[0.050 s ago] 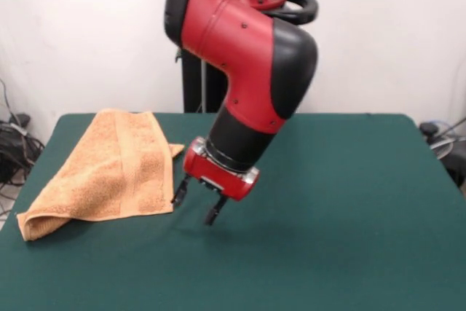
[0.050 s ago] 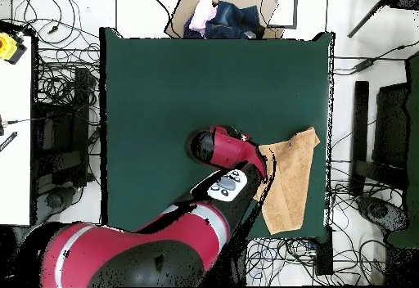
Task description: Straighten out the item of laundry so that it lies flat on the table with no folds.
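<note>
In the overhead view the gripper is hidden beneath the arm (image 2: 221, 158), and the towel's (image 2: 290, 182) inner edge is partly covered by it; the front view must be relied on. There the gripper (image 1: 197, 202) is seen with its two fingers spread apart and nothing between them, held just above the table (image 1: 349, 216), just beside the towel's (image 1: 109, 172) edge; contact with the cloth cannot be made out. The towel is found near one side edge of the table, folded over on itself, one corner doubled under. A cardboard box (image 2: 225, 15) holding bundled clothes is seen beyond the table's edge in the overhead view; its contents are hard to distinguish.
</note>
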### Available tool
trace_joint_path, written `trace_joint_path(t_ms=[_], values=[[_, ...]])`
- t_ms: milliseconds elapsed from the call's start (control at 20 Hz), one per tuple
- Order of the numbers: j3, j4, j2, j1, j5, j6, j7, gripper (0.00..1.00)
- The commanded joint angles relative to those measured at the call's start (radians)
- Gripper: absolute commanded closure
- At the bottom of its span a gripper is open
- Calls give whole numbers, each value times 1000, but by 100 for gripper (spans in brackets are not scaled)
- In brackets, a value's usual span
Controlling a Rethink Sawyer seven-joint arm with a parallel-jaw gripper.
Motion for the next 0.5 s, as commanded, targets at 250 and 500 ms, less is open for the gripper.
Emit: trace_joint_path(t_ms=[250, 500], values=[[72, 26, 61, -50, 9, -55, 203, 0], [92, 53, 33, -99, -5, -80, 193, 0]])
